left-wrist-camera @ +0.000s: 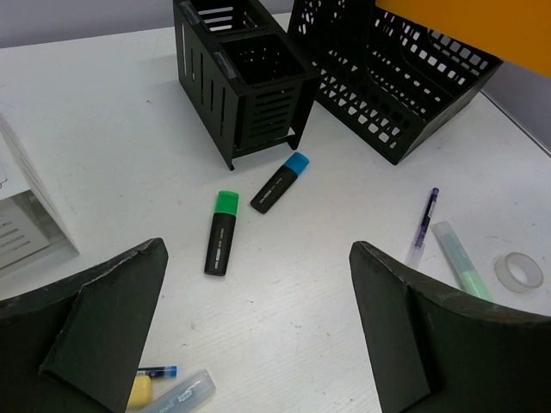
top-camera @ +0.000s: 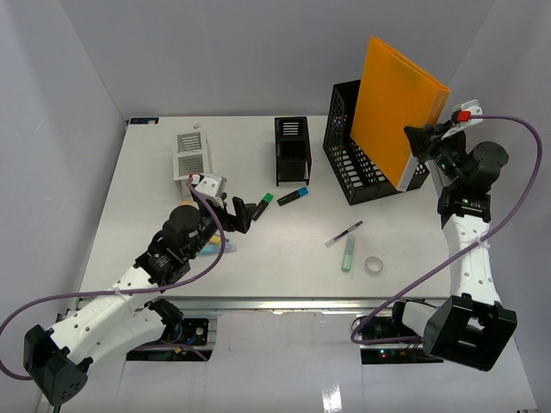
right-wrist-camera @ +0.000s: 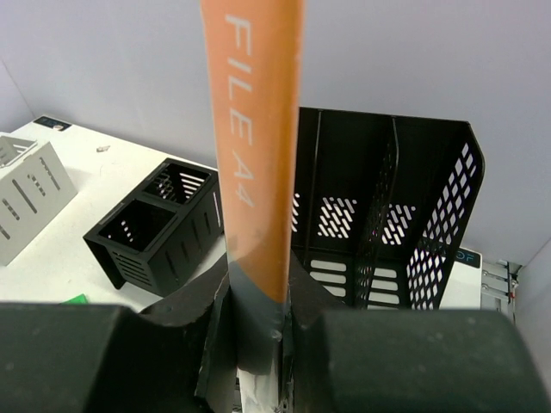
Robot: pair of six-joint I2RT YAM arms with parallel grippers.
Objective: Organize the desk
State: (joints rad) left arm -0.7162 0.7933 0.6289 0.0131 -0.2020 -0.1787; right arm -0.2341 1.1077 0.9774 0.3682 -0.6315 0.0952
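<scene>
Ideally the right gripper (right-wrist-camera: 258,337), clamped on the spine of the orange file (top-camera: 392,99), should ease it upright into what seems the near slot of the black mesh rack (top-camera: 351,176) standing on the desk (top-camera: 284,262), while the left gripper (left-wrist-camera: 256,249) hangs wide open well left of that rack.

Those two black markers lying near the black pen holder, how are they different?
Cap colour sets the green-capped marker apart from the blue-capped marker. The blue-capped marker lies close to the pen holder; the green-capped marker lies farther out on the desk. They point at different angles. Both have black bodies and lie flat.
</scene>
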